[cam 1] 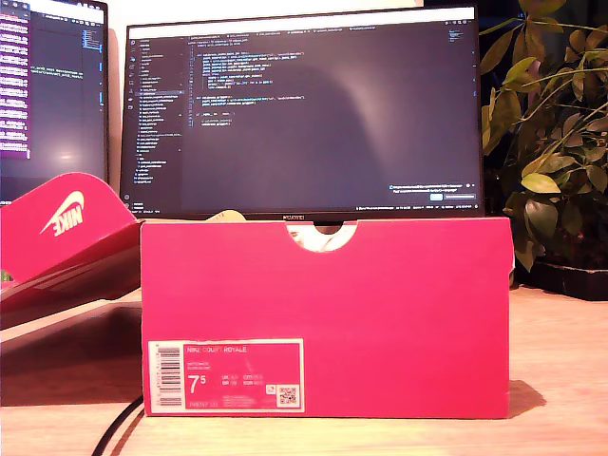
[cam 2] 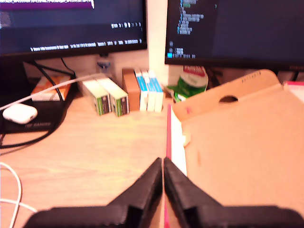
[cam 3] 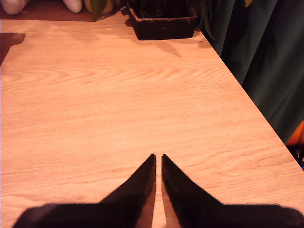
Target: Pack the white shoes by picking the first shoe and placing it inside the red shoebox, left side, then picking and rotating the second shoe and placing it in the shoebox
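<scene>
From the exterior view's left, the red shoebox's open lid (cam 1: 66, 237), marked with a white swoosh, leans back on the counter (cam 1: 560, 380); at the centre the red shoebox (cam 1: 380, 313) stands facing the camera, its half-round notch at the top edge and its white barcode label (cam 1: 226, 376) low toward that view's left, with a monitor (cam 1: 304, 114) behind it and a potted plant (cam 1: 551, 142) at the right. No arm shows in this view. My first hand (cam 2: 163, 164) has its fingers pressed together, pinching nothing, and hovers over what looks like the lid's red edge and pale inner face. My second hand (cam 3: 158, 159) is nearly closed, a thin gap between the tips, empty above bare counter. The white shoes (cam 3: 42, 5) appear only as two pale rounded shapes at the far counter edge in the second wrist view; I cannot confirm more. I judge each sneaker light, soft in the upper, stiff at the sole, best gripped across the heel collar or side wall.
</scene>
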Controlling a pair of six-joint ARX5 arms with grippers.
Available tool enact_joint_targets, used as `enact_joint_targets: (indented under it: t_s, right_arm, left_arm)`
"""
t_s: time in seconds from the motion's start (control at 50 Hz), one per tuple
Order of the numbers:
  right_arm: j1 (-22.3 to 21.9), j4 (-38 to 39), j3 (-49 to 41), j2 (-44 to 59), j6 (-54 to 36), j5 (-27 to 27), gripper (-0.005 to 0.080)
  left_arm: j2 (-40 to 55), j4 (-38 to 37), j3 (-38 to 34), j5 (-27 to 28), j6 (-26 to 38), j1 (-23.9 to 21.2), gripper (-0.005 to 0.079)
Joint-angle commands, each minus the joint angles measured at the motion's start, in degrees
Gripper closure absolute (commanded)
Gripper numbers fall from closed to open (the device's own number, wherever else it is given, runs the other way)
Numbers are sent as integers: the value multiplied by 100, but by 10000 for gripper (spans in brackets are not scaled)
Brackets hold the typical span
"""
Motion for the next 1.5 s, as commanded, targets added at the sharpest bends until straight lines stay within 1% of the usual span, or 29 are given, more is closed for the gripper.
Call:
enact_joint_targets:
  t_s: [0.0,0.22,0.38,0.62,0.82,1.48]
  right_arm:
    - [-31,55,-87,-37,-7,7,762]
    - [-31,57,-87,-37,-7,7,762]
    - [-31,55,-87,-37,-7,7,762]
    - [-31,57,-87,-37,-7,7,762]
    - [-31,57,-87,-37,-7,7,762]
    - [-31,57,-87,-37,-7,7,762]
  left_arm:
    - [-87,92,-166,55,70,70,761]
    - [-284,83,-319,164,79,271,761]
    - [-538,83,-570,332,74,295,761]
    - [-675,-302,-575,367,98,295,761]
    - [-929,-953,-575,367,92,295,761]
    - [-968,-951,-575,365,74,295,761]
